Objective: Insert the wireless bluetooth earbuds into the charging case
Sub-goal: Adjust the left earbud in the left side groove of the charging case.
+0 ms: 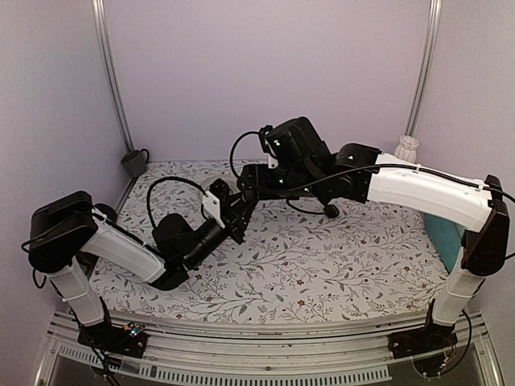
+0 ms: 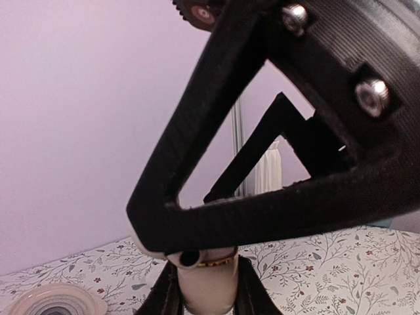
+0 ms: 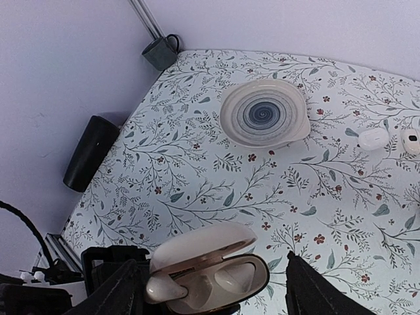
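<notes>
A: Which step was it at?

B: Loading the buds, I'd say, but couldn't tell if any was in yet. The L gripper point(image 2: 207, 294) was clamped on the charging case point(image 3: 210, 270), holding it up off the table mid-scene w/ the lid hinged open. The R gripper point(image 3: 213, 259) hung right over it, fingers spread wide, nothing in them, a gap on each side of the case.

A: And the buds?

B: Couldn't tell if one sat in the case's tray. So no count of how many were in.

A: Next move?

B: Prob. the R arm had to leave the case, go over to any bud still out, come down w/ jaws straddling it & pinch gently. It's tiny & rounded, so likely to squirt out. Then bring it to a well, right way round. L needed to hold the case level for that.

A: How did the case look?

B: Glossy white/cream pebble, gold-ish trim round the rim, dark inner tray. One well showed & looked empty. A cream lump sat at the tray's left end; couldn't tell if it was part of the case or sth else. In the L wrist view only the case's pale body showed btwn the black fingers, w/ the R gripper's frame crowding the shot.
</notes>
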Available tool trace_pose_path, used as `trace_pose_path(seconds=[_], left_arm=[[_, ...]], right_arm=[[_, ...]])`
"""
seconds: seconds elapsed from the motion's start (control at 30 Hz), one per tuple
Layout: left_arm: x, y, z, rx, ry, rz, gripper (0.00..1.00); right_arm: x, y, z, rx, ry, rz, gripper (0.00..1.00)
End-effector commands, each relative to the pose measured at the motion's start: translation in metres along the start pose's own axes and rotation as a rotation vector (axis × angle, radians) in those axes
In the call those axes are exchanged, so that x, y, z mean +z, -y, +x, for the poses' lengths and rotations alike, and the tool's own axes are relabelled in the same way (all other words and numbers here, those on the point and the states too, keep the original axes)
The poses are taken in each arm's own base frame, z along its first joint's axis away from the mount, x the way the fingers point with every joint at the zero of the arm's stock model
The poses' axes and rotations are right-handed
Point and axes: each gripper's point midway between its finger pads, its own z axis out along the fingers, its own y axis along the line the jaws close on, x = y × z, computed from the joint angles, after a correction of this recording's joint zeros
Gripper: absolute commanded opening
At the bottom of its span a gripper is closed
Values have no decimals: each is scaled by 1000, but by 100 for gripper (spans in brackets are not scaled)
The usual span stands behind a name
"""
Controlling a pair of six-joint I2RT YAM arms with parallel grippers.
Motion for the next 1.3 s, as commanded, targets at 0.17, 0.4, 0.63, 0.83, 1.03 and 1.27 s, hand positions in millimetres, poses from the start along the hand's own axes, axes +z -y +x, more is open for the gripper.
trace_pose_path(seconds=[0.17,0.4,0.63,0.83,1.03,1.27], left_arm=[[3,-5,-20,-17,54,-11,0],[3,-6,-20,-15,55,-13,0],[2,-5,-21,-18,61,-11,0],[1,-5,-21,-19,63,-7,0],[-2,-5,-24,-21,74,-3,0],[-4,-5,-25,-23,79,1,0]], right_arm=[[-12,5,1,10,6,13,73],[-14,8,1,14,10,20,72],[-17,9,1,19,13,21,71],[-18,11,0,23,18,23,71],[-19,12,0,26,19,25,71],[-22,15,2,34,21,30,71]])
